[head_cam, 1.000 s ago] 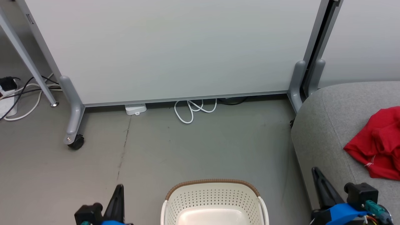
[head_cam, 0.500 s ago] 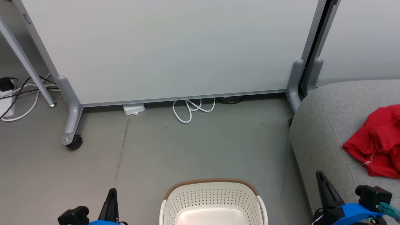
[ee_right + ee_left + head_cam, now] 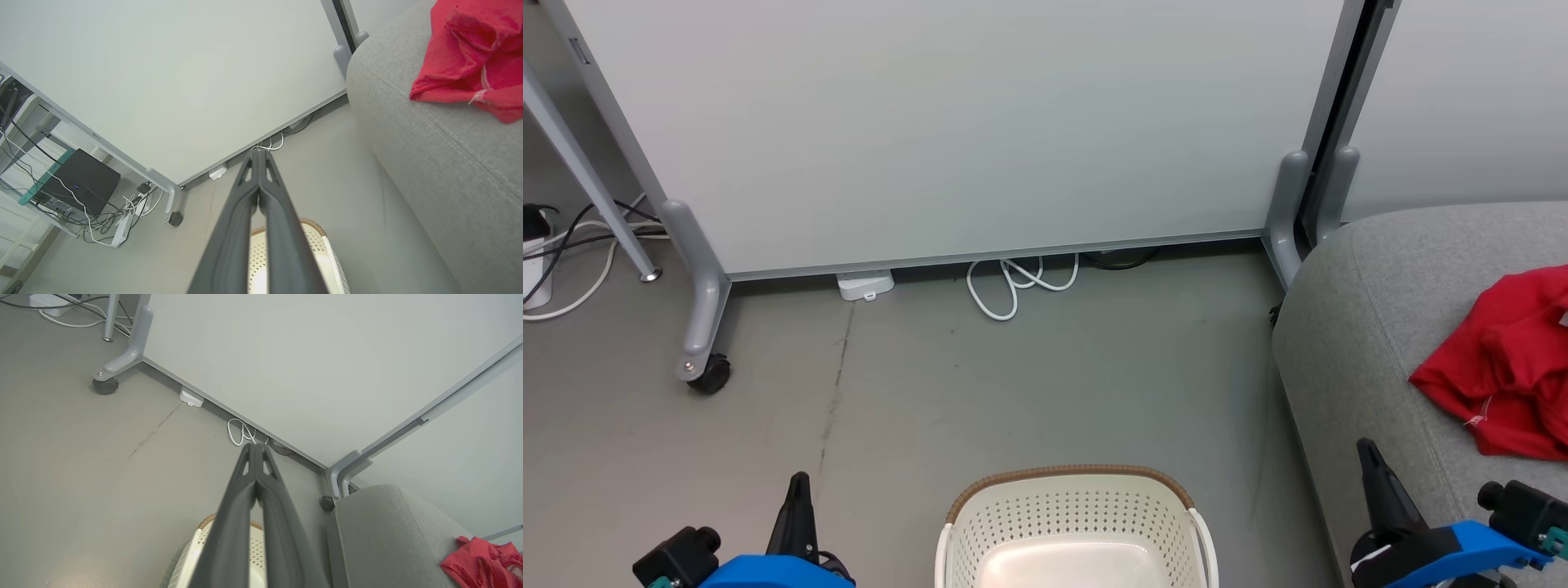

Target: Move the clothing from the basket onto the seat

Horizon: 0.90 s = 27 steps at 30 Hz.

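Observation:
The red clothing (image 3: 1507, 367) lies bunched on the light-grey seat (image 3: 1372, 327) at the right; it also shows in the left wrist view (image 3: 482, 567) and the right wrist view (image 3: 470, 57). The cream basket (image 3: 1074, 523) with its brown rim stands on the floor at bottom centre, its visible inside bare. My left gripper (image 3: 798, 488) sits left of the basket, shut with nothing held (image 3: 256, 449). My right gripper (image 3: 1368, 456) hangs at the seat's front edge, shut and empty (image 3: 258, 156).
A white partition panel (image 3: 980, 122) on grey castor legs (image 3: 698, 327) closes off the back. White cable loops (image 3: 1013, 286) and a small white box (image 3: 864, 285) lie at its foot. More cables (image 3: 564, 245) trail at the far left. Grey floor (image 3: 1029, 384) stretches before the basket.
The head view has shifted, so the scene sits slightly left and up. Both grippers have moved outward in view. The clothing and basket stay put.

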Motion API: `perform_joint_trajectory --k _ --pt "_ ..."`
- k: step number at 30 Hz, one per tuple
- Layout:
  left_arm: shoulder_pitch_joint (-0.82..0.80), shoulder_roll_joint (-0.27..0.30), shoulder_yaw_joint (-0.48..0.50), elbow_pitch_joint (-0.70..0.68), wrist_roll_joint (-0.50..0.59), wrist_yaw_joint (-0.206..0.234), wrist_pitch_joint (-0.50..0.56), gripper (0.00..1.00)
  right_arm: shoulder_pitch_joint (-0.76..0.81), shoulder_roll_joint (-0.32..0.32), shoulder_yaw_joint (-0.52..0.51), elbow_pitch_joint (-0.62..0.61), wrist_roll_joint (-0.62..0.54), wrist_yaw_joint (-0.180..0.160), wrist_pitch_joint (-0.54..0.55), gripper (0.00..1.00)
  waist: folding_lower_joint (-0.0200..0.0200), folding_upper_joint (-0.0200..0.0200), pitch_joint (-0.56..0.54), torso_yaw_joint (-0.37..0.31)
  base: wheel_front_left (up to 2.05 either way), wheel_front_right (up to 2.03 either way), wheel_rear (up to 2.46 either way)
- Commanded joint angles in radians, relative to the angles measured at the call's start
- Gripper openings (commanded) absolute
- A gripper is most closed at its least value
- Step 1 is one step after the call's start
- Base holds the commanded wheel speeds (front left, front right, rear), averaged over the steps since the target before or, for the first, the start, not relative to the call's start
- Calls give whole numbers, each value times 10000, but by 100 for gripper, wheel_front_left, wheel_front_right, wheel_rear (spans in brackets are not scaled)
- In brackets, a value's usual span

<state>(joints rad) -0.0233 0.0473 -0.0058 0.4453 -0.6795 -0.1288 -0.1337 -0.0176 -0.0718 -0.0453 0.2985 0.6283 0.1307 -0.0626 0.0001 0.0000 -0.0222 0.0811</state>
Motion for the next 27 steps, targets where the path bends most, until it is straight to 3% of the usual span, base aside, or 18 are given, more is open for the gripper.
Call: perform_joint_trajectory --k 1,27 --pt "-311 24 105 -228 -370 -8 75 0 -342 -8 -66 -198 416 0 60 0 -1 0 4 -12 0 0 0" --pt "-552 31 509 -892 -3606 -15 951 0 -574 74 -297 -339 3825 1 687 0 -1 0 71 -227 0 0 0"
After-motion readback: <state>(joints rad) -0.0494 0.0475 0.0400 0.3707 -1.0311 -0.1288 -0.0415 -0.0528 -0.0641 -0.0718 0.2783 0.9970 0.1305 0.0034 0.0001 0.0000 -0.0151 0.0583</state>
